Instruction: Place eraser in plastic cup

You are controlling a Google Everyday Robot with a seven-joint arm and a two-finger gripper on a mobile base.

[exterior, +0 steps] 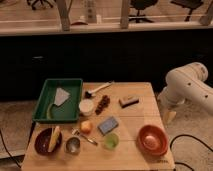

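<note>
The eraser (129, 101), a small block with a tan top over a dark base, lies on the wooden table (142, 120) right of centre. The plastic cup (110, 141), translucent light green, stands near the table's front edge, well in front and slightly left of the eraser. My white arm (187, 87) hangs off the table's right side. The gripper (169, 116) points downward beside the table's right edge, apart from the eraser and the cup, holding nothing that shows.
A green tray (44, 97) sits at the left. Also on the table: a white round container (86, 106), dark grapes (102, 103), a brush (98, 90), an orange (86, 126), a blue-grey pad (108, 125), a metal cup (73, 145), a brown bowl (44, 145) with a banana, and a red bowl (152, 139).
</note>
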